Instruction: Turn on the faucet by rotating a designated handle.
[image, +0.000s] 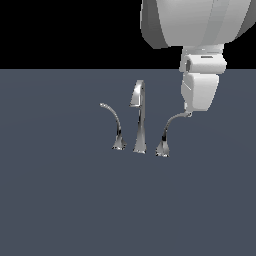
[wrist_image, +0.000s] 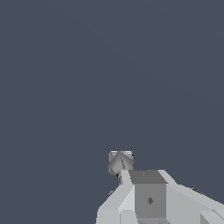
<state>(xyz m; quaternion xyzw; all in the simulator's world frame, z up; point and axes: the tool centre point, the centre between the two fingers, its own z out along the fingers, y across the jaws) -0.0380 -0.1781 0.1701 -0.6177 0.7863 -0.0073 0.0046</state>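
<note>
Filling the top of the exterior view, the white arm (image: 195, 22) is cut off by the frame. Beneath it stretches the grey-blue floor (image: 60, 200), bearing the chrome faucet (image: 140, 120) — a tall hooked spout between two curved levers. The gripper (image: 189, 114) hangs at the flattened tip of the designated handle (image: 166, 135), the thicker lever on the exterior view's right; whether it is spread or pinching cannot be told. In the wrist view the white finger (wrist_image: 146, 199) hides most of the handle — only a grey wedge shows.
</note>
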